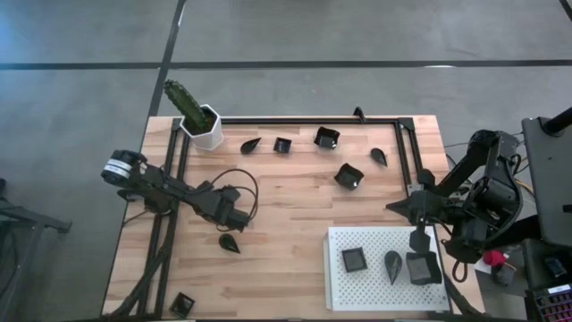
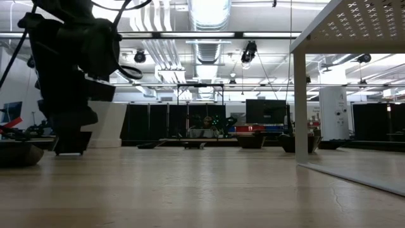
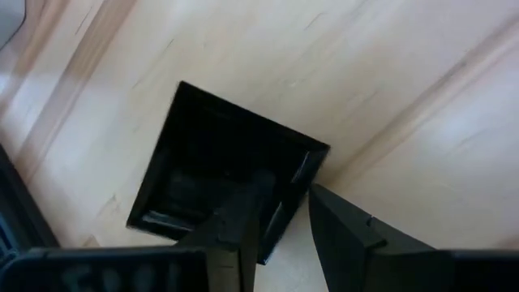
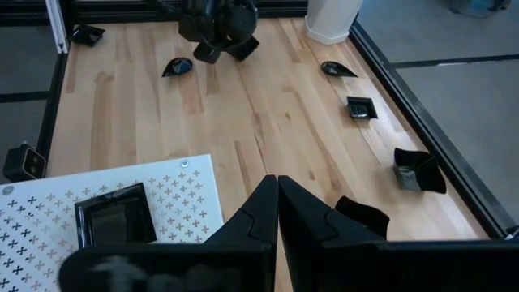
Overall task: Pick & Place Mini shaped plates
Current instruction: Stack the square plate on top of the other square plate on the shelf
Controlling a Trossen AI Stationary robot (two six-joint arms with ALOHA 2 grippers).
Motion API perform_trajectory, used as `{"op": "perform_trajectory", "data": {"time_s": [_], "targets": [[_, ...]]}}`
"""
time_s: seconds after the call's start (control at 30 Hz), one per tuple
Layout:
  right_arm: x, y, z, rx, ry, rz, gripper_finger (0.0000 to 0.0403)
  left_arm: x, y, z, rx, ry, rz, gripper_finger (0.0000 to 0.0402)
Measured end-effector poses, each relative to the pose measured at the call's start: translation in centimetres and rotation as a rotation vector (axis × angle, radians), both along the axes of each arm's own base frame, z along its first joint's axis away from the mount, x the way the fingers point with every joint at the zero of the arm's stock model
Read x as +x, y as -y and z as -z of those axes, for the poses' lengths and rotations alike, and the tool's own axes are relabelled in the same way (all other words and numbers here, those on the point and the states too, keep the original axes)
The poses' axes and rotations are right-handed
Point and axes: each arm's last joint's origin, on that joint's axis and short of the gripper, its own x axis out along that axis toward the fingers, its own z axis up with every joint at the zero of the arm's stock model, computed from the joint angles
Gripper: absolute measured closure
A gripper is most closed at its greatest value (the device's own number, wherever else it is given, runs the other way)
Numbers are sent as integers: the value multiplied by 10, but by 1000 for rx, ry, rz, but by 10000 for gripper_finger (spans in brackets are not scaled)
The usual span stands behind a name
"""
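Several small dark plates lie on the wooden table (image 1: 295, 206). One square plate (image 3: 219, 162) lies under my left gripper (image 3: 284, 219) at the table's left middle (image 1: 231, 215). The gripper is open and points steeply down. One finger (image 3: 243, 215) stands over the plate's inside and the other (image 3: 345, 231) outside its rim. A teardrop plate (image 1: 230, 242) lies just nearer. My right gripper (image 4: 277, 199) is shut on nothing and hovers high by the white tray's far right corner (image 1: 391, 207). My left gripper comes at the square plate from above, slanting, with the rim near one corner (image 3: 302, 174) passing between its two fingers. Whether either finger touches the rim, I cannot tell. The plate looks flat on the wood.
A white perforated tray (image 1: 375, 291) on legs at the near right carries a square plate (image 1: 354, 260) and a teardrop plate (image 1: 393, 265). More plates lie near the far edge (image 1: 326, 137), one near the front left corner (image 1: 182, 304). A potted cactus (image 1: 201, 121) stands far left.
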Motion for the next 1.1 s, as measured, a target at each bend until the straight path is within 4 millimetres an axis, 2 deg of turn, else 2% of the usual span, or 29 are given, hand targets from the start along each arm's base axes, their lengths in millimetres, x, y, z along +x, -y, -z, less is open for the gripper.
{"op": "perform_trajectory", "data": {"time_s": [0.3, 0.97, 1.1], "targets": [[0, 0, 0, -5, 7, 3, 394, 6, 2, -6, -7, -3, 65, 296], [-1, 2, -1, -11, 22, 7, 394, -5, -3, 5, 37, -53, 80, 296], [-1, 2, -1, -11, 22, 7, 394, -8, -3, 8, 20, -65, 78, 314]]}}
